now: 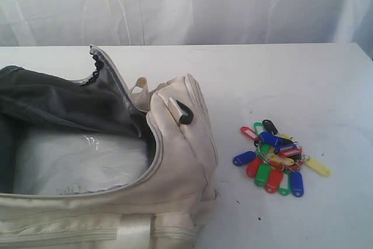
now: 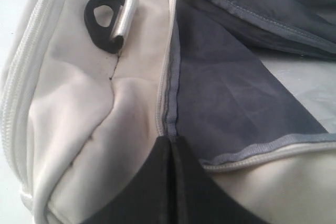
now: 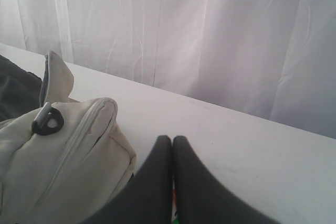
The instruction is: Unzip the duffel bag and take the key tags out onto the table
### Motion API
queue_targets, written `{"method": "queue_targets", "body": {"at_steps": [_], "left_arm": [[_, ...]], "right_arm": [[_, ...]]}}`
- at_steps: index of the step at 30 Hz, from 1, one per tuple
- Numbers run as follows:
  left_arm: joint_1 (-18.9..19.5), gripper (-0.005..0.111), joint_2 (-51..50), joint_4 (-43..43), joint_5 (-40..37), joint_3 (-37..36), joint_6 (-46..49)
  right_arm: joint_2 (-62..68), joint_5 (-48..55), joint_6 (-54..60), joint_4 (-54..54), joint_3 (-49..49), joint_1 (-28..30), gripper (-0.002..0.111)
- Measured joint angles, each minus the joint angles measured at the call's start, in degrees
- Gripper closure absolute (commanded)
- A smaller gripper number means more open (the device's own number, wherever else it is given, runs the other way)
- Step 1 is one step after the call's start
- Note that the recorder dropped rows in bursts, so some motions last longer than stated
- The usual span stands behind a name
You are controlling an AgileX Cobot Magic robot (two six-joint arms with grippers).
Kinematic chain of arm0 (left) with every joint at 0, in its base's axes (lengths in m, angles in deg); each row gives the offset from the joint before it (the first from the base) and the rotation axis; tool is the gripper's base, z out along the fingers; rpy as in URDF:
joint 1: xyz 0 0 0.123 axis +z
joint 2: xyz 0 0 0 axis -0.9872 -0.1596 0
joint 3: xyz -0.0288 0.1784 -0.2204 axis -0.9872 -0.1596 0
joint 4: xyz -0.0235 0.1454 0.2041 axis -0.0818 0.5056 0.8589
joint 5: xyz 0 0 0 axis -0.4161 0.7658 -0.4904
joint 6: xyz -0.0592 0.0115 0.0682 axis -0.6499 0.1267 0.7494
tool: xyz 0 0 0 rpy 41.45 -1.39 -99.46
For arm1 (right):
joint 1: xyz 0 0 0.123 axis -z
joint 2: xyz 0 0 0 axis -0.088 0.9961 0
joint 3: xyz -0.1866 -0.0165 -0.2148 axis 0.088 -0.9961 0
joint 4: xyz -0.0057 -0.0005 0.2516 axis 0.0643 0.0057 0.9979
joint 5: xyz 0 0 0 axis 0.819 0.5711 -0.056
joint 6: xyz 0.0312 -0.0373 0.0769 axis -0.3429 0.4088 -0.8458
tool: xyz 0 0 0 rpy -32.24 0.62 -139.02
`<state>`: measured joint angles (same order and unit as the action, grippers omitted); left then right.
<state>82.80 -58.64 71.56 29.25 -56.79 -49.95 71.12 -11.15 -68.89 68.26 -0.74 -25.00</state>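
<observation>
We see the duffel bag (image 1: 180,161) lying at the left of the table (image 1: 291,80), its main opening spread wide so that the grey lining (image 1: 64,106) shows. A black D-ring (image 1: 185,112) sits on the cream end panel that faces the key tags (image 1: 277,158). The tags lie in a loose bunch on the bare tabletop, to the right of the bag and clear of it, with red, green, blue, yellow and black pieces fanned out on their rings. In the left wrist view we find the left gripper (image 2: 171,142) with its two dark fingers nearly shut, pinching the thin zipper edge where lining meets cream fabric. In the right wrist view the right gripper (image 3: 172,141) is closed on nothing, above the table beside the bag's end, and a white curtain (image 3: 210,35) hangs behind.
</observation>
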Motion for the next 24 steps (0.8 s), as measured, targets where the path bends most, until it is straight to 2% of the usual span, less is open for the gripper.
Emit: {"method": "queue_targets", "body": {"at_steps": [16,19,24], "left_arm": [[0.0,0.107,0.0,0.0,0.0,0.0,0.0],[0.0,0.107,0.0,0.0,0.0,0.0,0.0],[0.0,0.107,0.0,0.0,0.0,0.0,0.0]], "right_arm": [[-3.2,0.0,0.1,0.0,0.0,0.5,0.108],[-5.5,0.5,0.1,-0.1,-0.4,3.1,0.108],[-8.9,2.2,0.1,-0.1,-4.4,10.8,0.108]]}}
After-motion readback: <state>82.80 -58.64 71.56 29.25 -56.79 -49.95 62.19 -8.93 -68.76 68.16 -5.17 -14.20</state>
